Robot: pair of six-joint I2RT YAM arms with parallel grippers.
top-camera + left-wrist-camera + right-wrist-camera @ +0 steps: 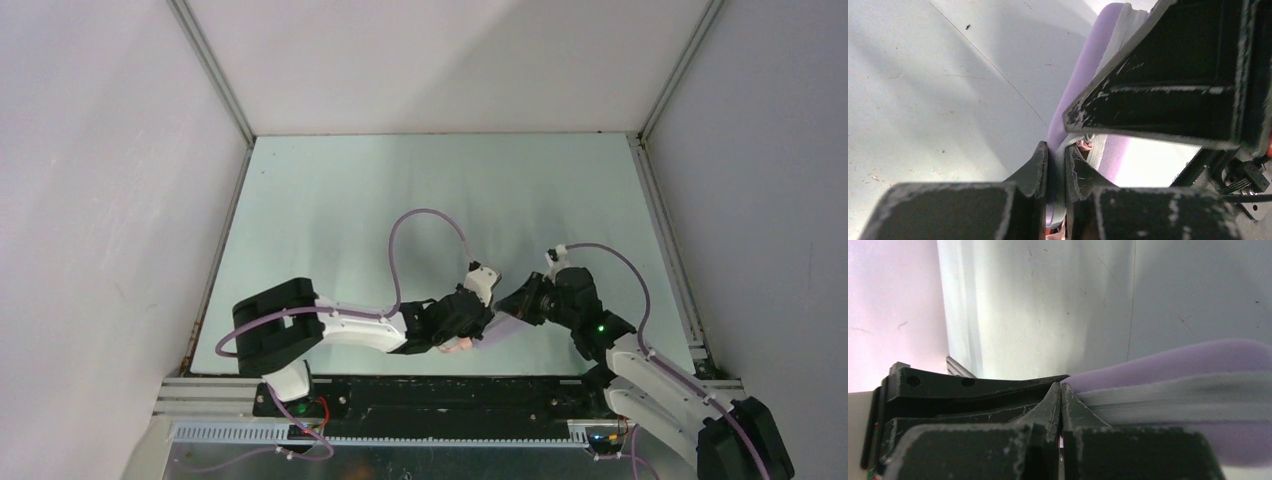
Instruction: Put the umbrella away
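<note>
Both arms meet at the near middle of the table [400,190]. Only a sliver of the umbrella [460,346] shows, a salmon-pink end peeking out at the near-left end of the lilac case [502,327], right under the left gripper [470,335]. The rest is hidden, so its own pointing can't be read. The case's long axis runs on a slant, from near-left up to far-right.

Left arm: upper link lying low and reaching right across the front edge, wrist bent toward the case. On its wrist camera the fingers [1040,165] are almost together, pinching the case's edge and its grey zip band [1098,150].

Right arm: elbow out to the right, forearm angled in to the left, right gripper's tips at the case's near-left end. Its fingertips are pressed together just where the zip band begins; whether they pinch anything there, I can't tell.
</note>
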